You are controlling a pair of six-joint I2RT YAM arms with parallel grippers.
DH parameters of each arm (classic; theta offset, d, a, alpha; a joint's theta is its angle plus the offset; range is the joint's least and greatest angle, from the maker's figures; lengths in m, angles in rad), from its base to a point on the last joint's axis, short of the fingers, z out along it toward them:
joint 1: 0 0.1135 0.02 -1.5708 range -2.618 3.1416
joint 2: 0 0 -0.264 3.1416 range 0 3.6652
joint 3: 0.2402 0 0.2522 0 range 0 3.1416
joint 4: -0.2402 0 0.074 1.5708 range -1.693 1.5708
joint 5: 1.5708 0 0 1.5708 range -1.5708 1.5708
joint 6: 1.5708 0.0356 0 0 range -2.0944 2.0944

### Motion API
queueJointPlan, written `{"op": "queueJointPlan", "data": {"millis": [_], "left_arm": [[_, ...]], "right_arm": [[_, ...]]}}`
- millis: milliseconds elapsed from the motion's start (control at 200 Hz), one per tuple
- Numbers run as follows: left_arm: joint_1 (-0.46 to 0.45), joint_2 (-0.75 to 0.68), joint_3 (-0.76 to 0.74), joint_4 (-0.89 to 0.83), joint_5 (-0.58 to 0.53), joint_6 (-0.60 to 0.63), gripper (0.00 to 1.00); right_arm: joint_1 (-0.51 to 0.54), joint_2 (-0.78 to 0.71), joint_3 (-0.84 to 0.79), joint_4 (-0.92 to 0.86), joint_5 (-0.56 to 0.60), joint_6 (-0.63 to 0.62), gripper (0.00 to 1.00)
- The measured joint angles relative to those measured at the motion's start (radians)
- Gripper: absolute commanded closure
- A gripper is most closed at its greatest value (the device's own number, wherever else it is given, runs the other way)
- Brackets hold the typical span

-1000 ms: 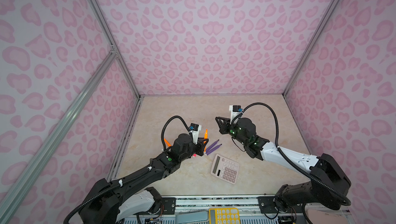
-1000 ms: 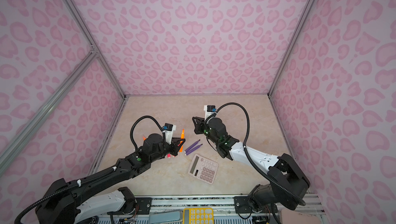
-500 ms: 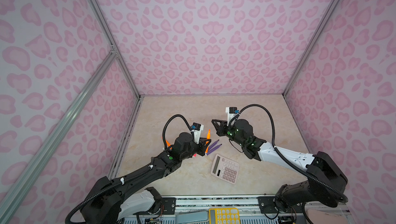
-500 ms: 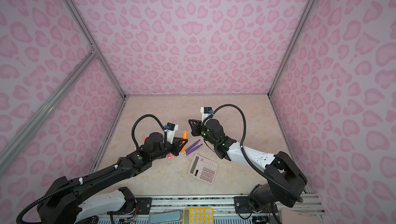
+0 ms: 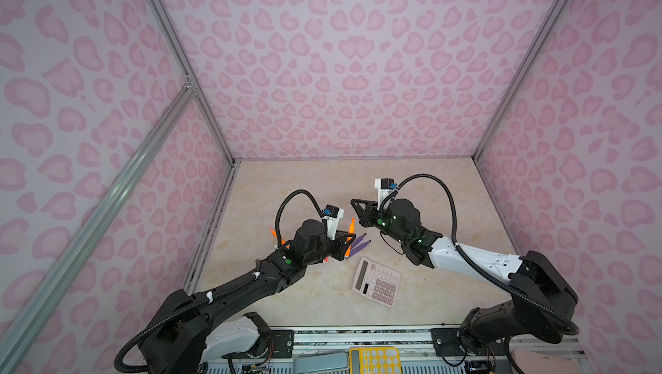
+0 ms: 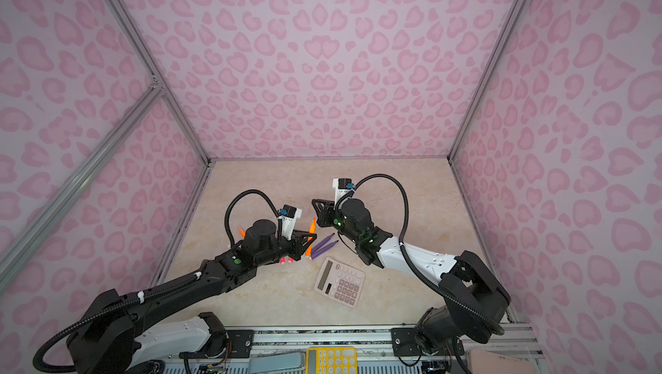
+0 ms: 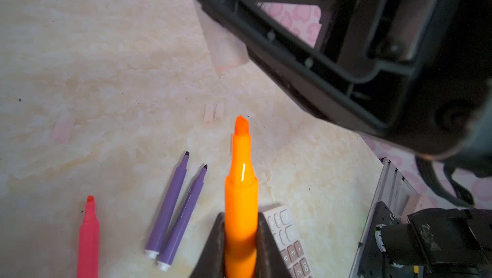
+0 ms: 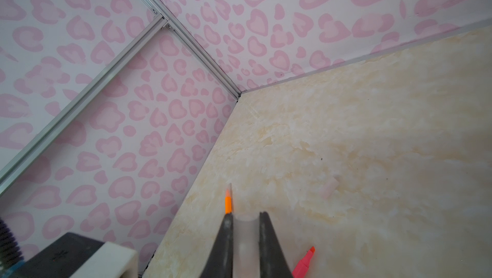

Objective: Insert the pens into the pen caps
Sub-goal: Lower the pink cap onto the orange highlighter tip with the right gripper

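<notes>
Left hand clamped on orange pen; right hand clamped on clear cap, nothing inside.

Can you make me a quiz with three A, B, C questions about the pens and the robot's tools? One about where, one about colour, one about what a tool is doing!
1. Where are the two purple pens?
A in a box
B flat on the table, side by side
C leaning on the wall

2. What colour is the pen in the left tool?
A purple
B orange
C green

3. What is the right tool doing?
A open, empty
B shut on a pen
C shut on a clear cap

Answers: 1 B, both lie together on the marbled top; 2 B, its barrel is bright orange; 3 C, a see-through tube sits between its jaws.
</notes>
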Motion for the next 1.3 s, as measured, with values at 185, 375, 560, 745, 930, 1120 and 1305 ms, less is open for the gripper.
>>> {"op": "queueJointPlan", "data": {"millis": [185, 375, 560, 745, 930, 1120, 1305], "left_arm": [[0.009, 0.000, 0.000, 0.000, 0.000, -0.007, 0.96], [0.016, -0.001, 0.000, 0.000, 0.000, -0.008, 0.96], [0.019, -0.007, 0.000, -0.002, 0.000, -0.018, 0.96], [0.029, -0.013, 0.000, -0.003, 0.006, -0.019, 0.96], [0.043, -0.018, -0.003, -0.007, 0.027, -0.027, 0.96], [0.056, -0.045, -0.017, -0.006, 0.044, -0.037, 0.96], [0.062, -0.078, -0.033, -0.016, 0.043, -0.045, 0.96]], "right_arm": [[0.021, -0.009, -0.019, 0.006, 0.012, 0.030, 1.00], [0.038, -0.011, -0.035, 0.008, 0.033, 0.055, 1.00], [0.056, -0.012, -0.043, 0.025, 0.056, 0.070, 1.00], [0.068, -0.012, -0.046, 0.048, 0.069, 0.074, 1.00], [0.083, -0.012, -0.058, 0.069, 0.096, 0.084, 1.00], [0.101, -0.008, -0.059, 0.096, 0.116, 0.085, 1.00], [0.116, 0.011, -0.052, 0.113, 0.123, 0.089, 1.00]]}}
